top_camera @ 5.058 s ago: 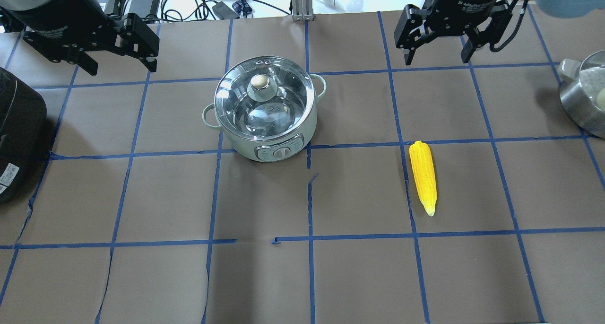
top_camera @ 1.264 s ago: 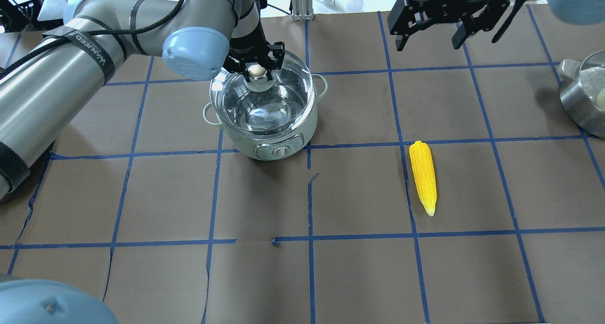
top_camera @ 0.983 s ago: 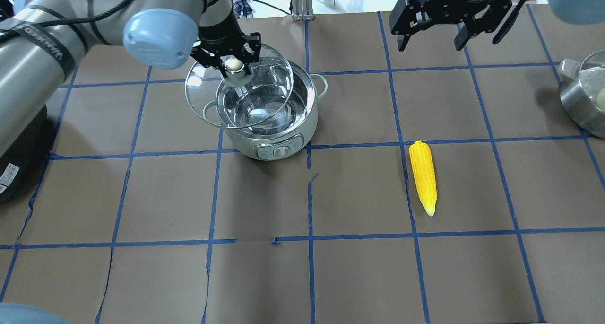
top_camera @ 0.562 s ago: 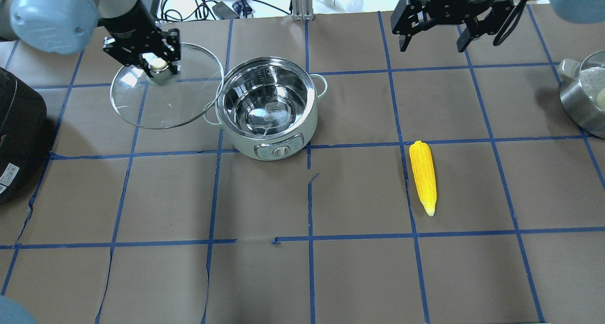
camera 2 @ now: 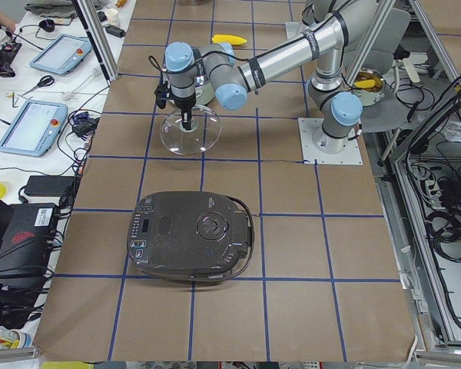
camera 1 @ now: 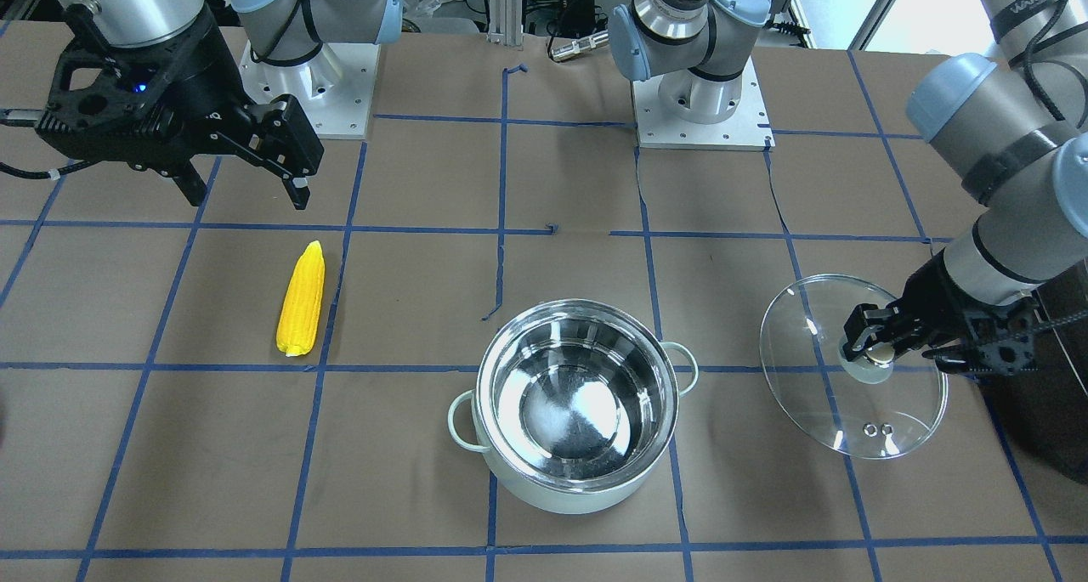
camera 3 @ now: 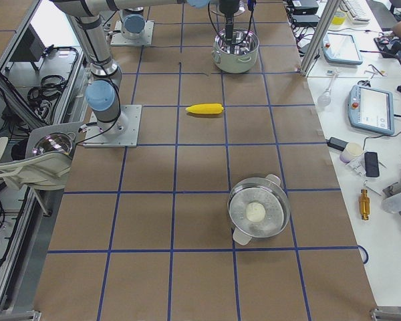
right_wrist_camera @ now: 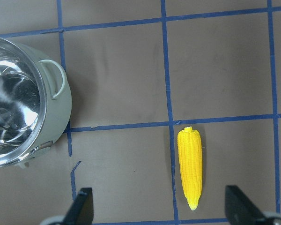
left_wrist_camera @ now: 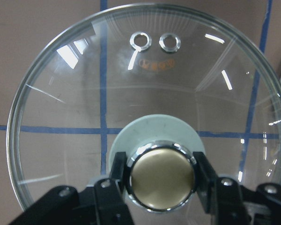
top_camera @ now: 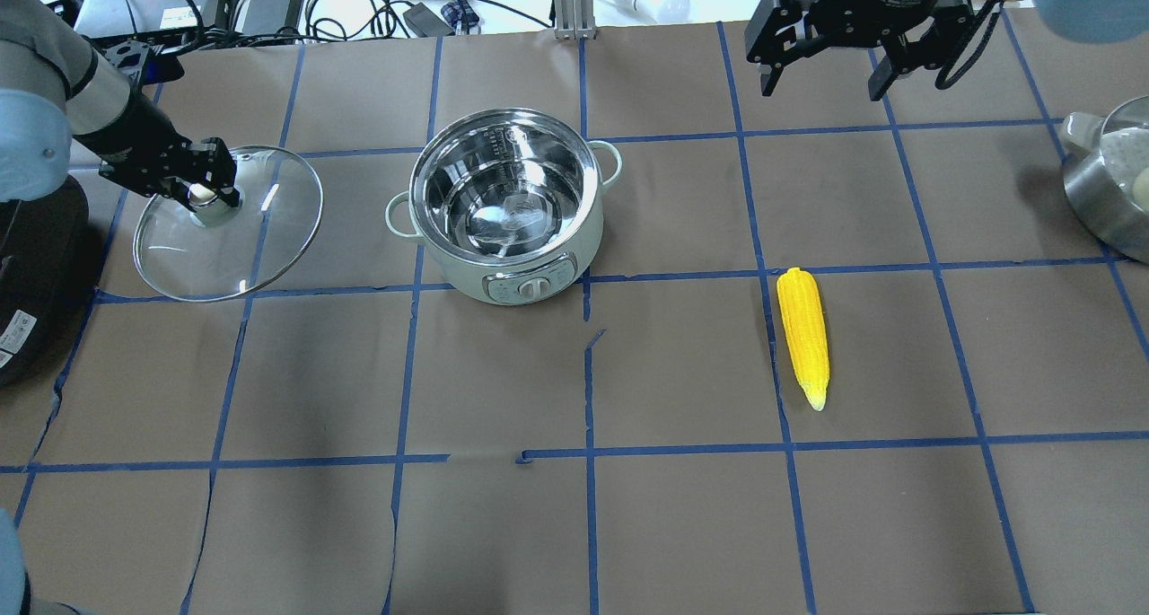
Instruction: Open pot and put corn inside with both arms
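The mint-green pot (top_camera: pixel 530 283) stands open with nothing in its steel interior, also in the front view (camera 1: pixel 578 493). My left gripper (top_camera: pixel 208 193) is shut on the knob of the clear glass lid (top_camera: pixel 260 247) and holds it tilted to the left of the pot, apart from it. The wrist view shows the fingers (left_wrist_camera: pixel 118 174) clamped on the knob, with the lid (left_wrist_camera: pixel 154 84) over brown paper. The yellow corn (top_camera: pixel 803 335) lies on the table to the right of the pot. My right gripper (top_camera: pixel 821 92) is open and empty, high above the table behind the corn (right_wrist_camera: pixel 189 168).
A black appliance (top_camera: pixel 31 274) sits at the left table edge, close beside the held lid. A steel pot (top_camera: pixel 1109 184) with a white item inside sits at the right edge. Blue tape lines cross the brown paper.
My left gripper lifted the lid off the pot and carried it left, away from the pot, which now stands open. The right gripper and the corn have stayed in place.
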Controlling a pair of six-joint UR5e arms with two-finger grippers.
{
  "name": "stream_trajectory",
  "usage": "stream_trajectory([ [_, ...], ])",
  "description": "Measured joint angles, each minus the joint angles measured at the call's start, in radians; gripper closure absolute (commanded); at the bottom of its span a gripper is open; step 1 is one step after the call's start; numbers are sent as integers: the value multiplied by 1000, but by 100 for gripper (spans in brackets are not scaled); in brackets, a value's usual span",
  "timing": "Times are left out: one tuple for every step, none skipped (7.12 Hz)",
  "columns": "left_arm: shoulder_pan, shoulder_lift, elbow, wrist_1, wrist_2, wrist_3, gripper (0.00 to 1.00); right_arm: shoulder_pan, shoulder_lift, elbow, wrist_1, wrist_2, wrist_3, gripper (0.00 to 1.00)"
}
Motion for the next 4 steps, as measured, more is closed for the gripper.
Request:
stream_trajectory([
  [19, -12, -59, 95, 0, 22, 75, -2, 3, 0, 0, 0, 0, 0],
  [33, -26, -101, 165, -2, 50, 75, -3, 5, 0, 0, 0, 1, 0],
  [46, -38, -124, 202, -4, 89, 75, -3, 6, 0, 0, 1, 0, 0],
  [57, -45, -137, 216, -7, 136, 75, -3, 7, 0, 0, 1, -2, 0],
])
